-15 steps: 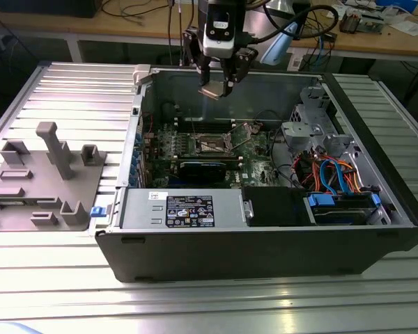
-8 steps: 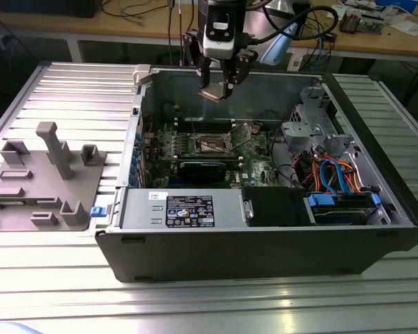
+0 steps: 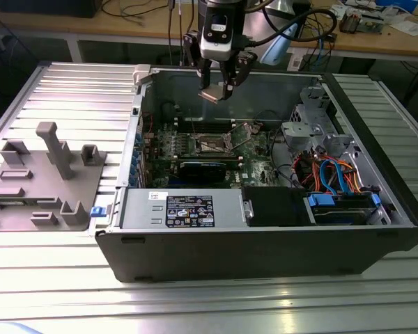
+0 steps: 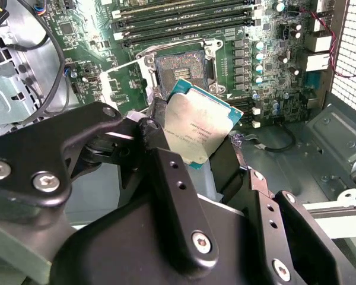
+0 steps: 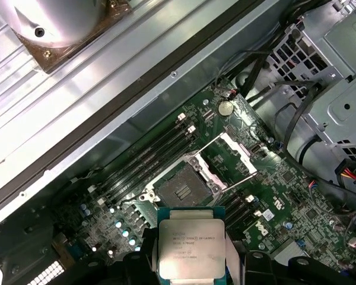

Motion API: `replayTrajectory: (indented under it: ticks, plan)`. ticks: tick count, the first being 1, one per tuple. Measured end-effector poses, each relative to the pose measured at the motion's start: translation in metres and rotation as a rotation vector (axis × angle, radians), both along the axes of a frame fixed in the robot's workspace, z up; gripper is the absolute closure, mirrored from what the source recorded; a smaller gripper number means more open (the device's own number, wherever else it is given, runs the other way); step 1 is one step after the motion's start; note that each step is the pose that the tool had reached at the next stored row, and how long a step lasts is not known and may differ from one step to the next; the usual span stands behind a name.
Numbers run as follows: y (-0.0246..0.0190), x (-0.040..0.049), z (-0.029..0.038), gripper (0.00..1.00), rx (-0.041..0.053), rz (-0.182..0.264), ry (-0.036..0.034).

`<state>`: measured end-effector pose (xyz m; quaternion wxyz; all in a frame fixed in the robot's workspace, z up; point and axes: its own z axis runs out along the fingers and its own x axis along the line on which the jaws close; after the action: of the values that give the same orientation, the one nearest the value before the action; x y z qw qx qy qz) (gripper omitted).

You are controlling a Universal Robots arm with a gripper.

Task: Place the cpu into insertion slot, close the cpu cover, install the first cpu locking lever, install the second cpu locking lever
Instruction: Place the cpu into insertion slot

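Observation:
My gripper [image 3: 219,89] hangs above the open computer case [image 3: 265,243], shut on the cpu [image 3: 210,95]. The cpu's silver top faces both wrist cameras [image 4: 199,133] [image 5: 190,242], pinched at its edges between dark fingers [image 4: 160,148]. Below it lies the insertion slot [image 3: 212,144] [image 4: 183,64] [image 5: 179,191], a dark square socket on the green board, bare and uncovered. The cpu cover [image 5: 231,155] [image 4: 121,84] is swung open beside the socket. The cpu is well above the socket and apart from it.
A grey power supply [image 3: 181,209] sits at the case's front. A drive cage with blue and orange cables [image 3: 334,182] fills the exterior view's right end. Long black memory slots [image 5: 139,163] run beside the socket. A grey fixture block [image 3: 45,174] stands on the ribbed table.

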<state>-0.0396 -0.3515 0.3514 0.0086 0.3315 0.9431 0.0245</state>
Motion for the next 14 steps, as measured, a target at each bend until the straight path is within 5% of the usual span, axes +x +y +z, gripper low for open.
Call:
replayTrajectory:
  ticks: [14]
  plan:
    - [0.0000, 0.0000, -0.0006, 0.46, -0.0020, -0.010, -0.0001]
